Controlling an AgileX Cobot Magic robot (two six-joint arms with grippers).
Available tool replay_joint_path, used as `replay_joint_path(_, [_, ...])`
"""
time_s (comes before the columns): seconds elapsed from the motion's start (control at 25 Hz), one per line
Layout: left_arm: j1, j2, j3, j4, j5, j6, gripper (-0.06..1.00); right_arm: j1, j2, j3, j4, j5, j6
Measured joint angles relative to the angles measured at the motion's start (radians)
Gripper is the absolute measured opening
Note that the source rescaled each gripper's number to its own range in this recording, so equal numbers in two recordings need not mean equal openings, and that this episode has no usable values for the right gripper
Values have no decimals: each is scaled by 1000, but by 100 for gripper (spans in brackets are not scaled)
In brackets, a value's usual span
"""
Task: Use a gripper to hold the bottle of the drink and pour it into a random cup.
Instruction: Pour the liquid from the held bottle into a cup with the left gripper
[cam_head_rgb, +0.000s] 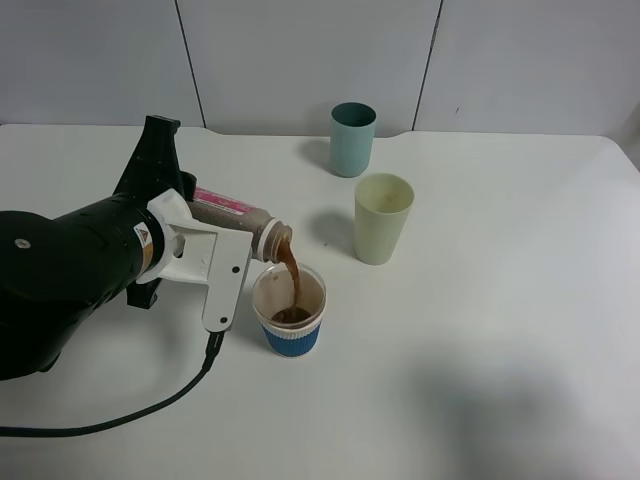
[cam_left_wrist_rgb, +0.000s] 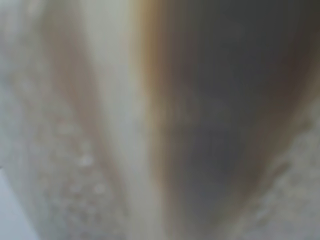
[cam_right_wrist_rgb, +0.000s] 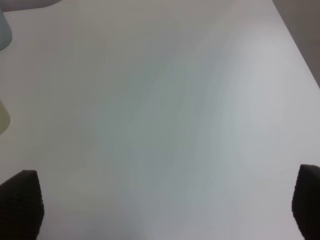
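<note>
My left fingers (cam_head_rgb: 225, 282) are clenched on the bottle (cam_head_rgb: 235, 215). Its long axis lies near level, mouth dipped directly over the blue cup (cam_head_rgb: 292, 338), and the brown stream (cam_head_rgb: 293, 280) lands inside.

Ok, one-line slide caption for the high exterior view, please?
Left gripper tilts the bottle, pouring brown drink into the blue-sleeved cup; pale green cup and teal cup stand beyond.
</note>
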Motion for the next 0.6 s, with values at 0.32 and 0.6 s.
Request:
replay_joint_path(0.32, [0, 0, 0, 1, 7, -2, 0, 0, 0, 0, 0, 0, 0])
replay_joint_path(0.6, [0, -1, 27, 23, 10, -28, 0, 0, 0, 0, 0, 0, 0])
